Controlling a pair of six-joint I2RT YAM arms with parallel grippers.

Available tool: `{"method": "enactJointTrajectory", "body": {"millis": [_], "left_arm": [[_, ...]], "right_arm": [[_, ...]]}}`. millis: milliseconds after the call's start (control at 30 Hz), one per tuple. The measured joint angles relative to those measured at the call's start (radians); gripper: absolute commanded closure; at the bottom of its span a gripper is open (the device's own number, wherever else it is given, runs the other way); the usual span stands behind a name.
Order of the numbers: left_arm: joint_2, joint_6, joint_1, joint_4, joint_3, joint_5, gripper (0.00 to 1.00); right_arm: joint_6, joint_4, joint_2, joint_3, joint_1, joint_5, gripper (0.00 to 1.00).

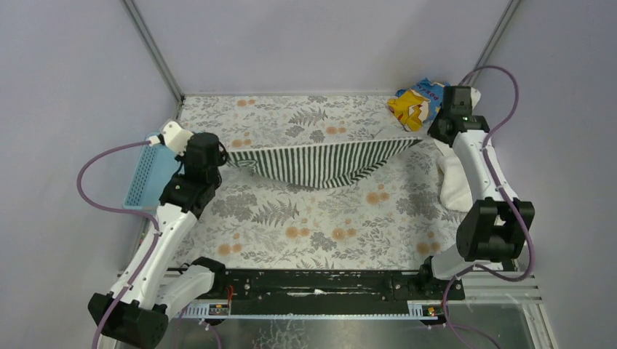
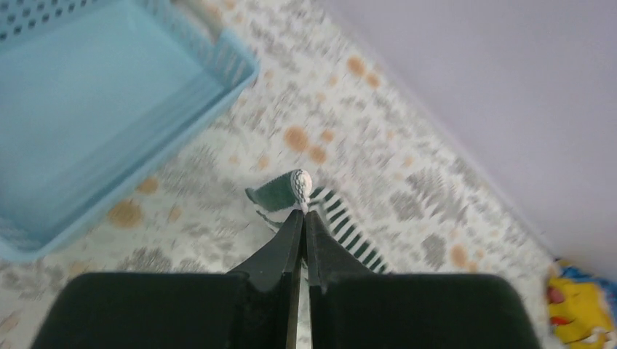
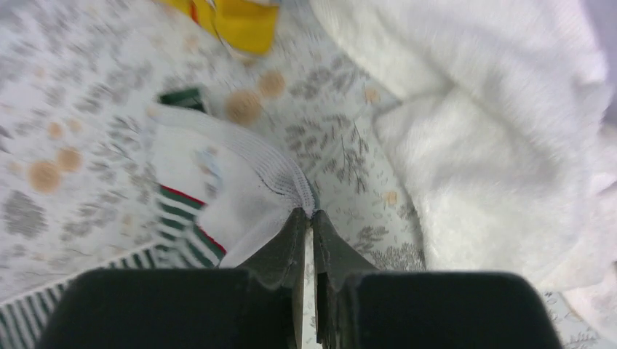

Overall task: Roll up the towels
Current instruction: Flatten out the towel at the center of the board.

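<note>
Nearest the lens in each wrist view are the black jaws themselves. Those of the left gripper (image 2: pixel 302 215) are pressed together on one corner of the small green-and-white striped towel (image 1: pixel 320 163), with a nub of cloth poking out past the tips. Those of the right gripper (image 3: pixel 311 217) are all but closed too, pinching the white woven hem at the opposite corner.

From above, the striped towel hangs between the arms like a shallow hammock. Its top edge is drawn taut from left to right across the far half of the floral-patterned table (image 1: pixel 327 233) and its middle sags. Whether the low edge touches the table cannot be told. Its long axis runs straight from one pair of jaws to the other, so neither arm is nearer; each holds an end. Laying it flat for rolling would, I judge, need both ends lowered together.

The large plain white terry towel (image 1: pixel 457 182) lies crumpled at the right edge, just beside the right jaws. A yellow-and-blue printed cloth (image 1: pixel 416 102) sits in the far right corner, and a light blue perforated plastic basket (image 1: pixel 149 174) stands at the left.
</note>
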Motion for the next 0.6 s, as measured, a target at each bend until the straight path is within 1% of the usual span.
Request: {"method": "enactJointTrajectory", "body": {"millis": [67, 200, 300, 433, 600], "left_arm": [[0.022, 0.026, 0.022, 0.026, 0.069, 0.009, 1.00], [0.035, 0.085, 0.032, 0.072, 0.191, 0.018, 1.00], [0.019, 0.127, 0.032, 0.093, 0.266, 0.018, 1.00], [-0.045, 0.167, 0.032, 0.096, 0.309, 0.022, 1.00], [-0.167, 0.182, 0.032, 0.077, 0.335, 0.049, 1.00]], "right_arm": [[-0.013, -0.022, -0.024, 0.070, 0.000, 0.010, 1.00], [-0.037, -0.062, -0.078, 0.209, 0.001, 0.038, 1.00], [-0.054, -0.080, -0.140, 0.269, 0.001, 0.049, 1.00], [-0.073, -0.098, -0.266, 0.289, 0.002, 0.052, 0.98], [-0.081, -0.129, -0.417, 0.281, 0.004, 0.046, 0.98]]}}
